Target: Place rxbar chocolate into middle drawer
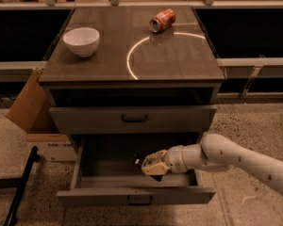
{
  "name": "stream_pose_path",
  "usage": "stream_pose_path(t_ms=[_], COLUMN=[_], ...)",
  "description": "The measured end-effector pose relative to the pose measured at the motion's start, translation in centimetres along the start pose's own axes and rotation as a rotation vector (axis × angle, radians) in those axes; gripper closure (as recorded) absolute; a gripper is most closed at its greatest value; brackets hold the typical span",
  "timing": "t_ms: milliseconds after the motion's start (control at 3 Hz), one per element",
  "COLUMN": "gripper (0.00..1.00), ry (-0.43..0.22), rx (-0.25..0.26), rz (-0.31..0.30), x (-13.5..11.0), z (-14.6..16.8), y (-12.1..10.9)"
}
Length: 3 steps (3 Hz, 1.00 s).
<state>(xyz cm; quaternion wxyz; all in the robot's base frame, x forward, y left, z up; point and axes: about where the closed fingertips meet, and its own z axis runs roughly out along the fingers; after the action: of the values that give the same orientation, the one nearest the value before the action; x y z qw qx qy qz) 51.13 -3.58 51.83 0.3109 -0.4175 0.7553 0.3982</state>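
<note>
The middle drawer (179,195) is pulled open, and its grey front carries a small dark handle. My gripper (148,166) reaches in from the right, low inside the drawer at its middle. It is shut on the rxbar chocolate (138,162), of which only a small dark end shows at the fingertips. The rest of the bar is hidden by the gripper.
The upper drawer (132,119) is closed. On the cabinet top stand a white bowl (81,41) at the left and an orange-red soda can (162,20) lying on its side at the back. A cardboard box (30,107) leans at the cabinet's left.
</note>
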Motion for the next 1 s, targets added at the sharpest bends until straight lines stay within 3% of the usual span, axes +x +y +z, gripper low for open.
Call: stream_pose_path(t_ms=[1000], gripper=[0.30], ry=[-0.019], rx=[-0.002], rz=[0.060], x=[2.0], z=[3.6], y=[-5.1])
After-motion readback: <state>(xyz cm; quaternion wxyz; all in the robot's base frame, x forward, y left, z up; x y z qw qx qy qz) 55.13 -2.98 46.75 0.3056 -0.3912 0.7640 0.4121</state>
